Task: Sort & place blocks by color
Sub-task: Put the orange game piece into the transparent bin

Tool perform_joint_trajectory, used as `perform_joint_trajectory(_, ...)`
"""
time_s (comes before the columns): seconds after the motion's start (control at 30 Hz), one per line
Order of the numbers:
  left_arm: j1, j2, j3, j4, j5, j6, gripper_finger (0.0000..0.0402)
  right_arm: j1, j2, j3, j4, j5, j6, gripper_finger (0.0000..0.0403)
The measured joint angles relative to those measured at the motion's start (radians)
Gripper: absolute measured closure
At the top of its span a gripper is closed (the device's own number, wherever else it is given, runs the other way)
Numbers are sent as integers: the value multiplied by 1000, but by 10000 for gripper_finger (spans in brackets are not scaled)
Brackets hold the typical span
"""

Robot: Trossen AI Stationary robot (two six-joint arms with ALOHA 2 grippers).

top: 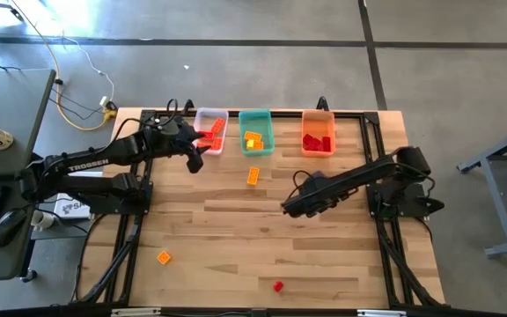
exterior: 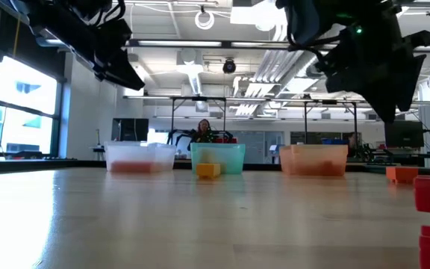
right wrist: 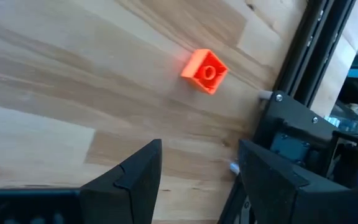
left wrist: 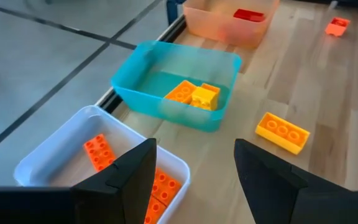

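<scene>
High view, surface: a pale wooden surface (top: 236, 229) is seen from straight above, with three bins lined along its far edge.
High view, bins: a clear bin (top: 210, 131) holds orange-red blocks, a teal bin (top: 255, 132) holds yellow-orange blocks, and an orange bin (top: 318, 133) holds red blocks.
High view, loose blocks: a yellow-orange oblong block (top: 253, 175) lies just in front of the teal bin; an orange block (top: 164, 258) lies near the left front; a red block (top: 278, 286) lies at the front edge.
High view, left tool: the left tool (top: 195, 155) hangs beside the clear bin's near corner.
High view, right tool: the right tool (top: 290, 207) is held over bare wood at mid-surface, with a loose block hidden close by.
Low view: the three bins are seen in a row, with the oblong block in front of the teal one; a person is seated far behind.
Left wrist view, tool state: the fingers (left wrist: 129, 174) are spread wide and nothing is held.
Right wrist view, tool state: the fingers (right wrist: 132, 174) are parted wide and empty; a small orange-red square block (right wrist: 204, 71) lies ahead near the frame rail.
Handling, judged: the blocks are likely light, rigid and smooth, so they may skid. A grip across two flat opposite sides, the narrow width on the oblong one, is advised.
</scene>
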Motion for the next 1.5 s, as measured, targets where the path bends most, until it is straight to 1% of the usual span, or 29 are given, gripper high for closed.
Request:
perform_joint_trajectory(0.2, 0, 0, 0, 0, -20, 0, 200, -33, -125, -121, 53, 3, 32, 206)
perform_joint_trajectory(0.43, 0, 0, 0, 1, -23, 0, 200, -78, -292, -285, 231, -13, 101, 206)
perform_joint_trajectory(0.67, 0, 1, 0, 1, -24, 0, 200, -115, -402, -424, 365, 2, 151, 206)
perform_joint_trajectory(0.83, 0, 1, 0, 1, -27, 0, 200, -153, -426, -488, 418, 0, 152, 201)
perform_joint_trajectory(1.03, 0, 1, 0, 2, -51, 0, 200, -203, -427, -545, 513, 3, 148, 179)
perform_joint_trajectory(1.17, 0, 1, 0, 2, -53, 0, 200, -234, -426, -568, 514, 2, 153, 167)
perform_joint_trajectory(1.27, 0, 1, 0, 2, -53, 0, 200, -258, -426, -579, 518, 15, 154, 165)
perform_joint_trajectory(1.37, 0, 1, 0, 2, -54, 1, 200, -275, -426, -592, 556, 27, 147, 165)
perform_joint_trajectory(1.5, 0, 1, 0, 2, -82, 2, 200, -295, -426, -623, 596, 22, 142, 165)
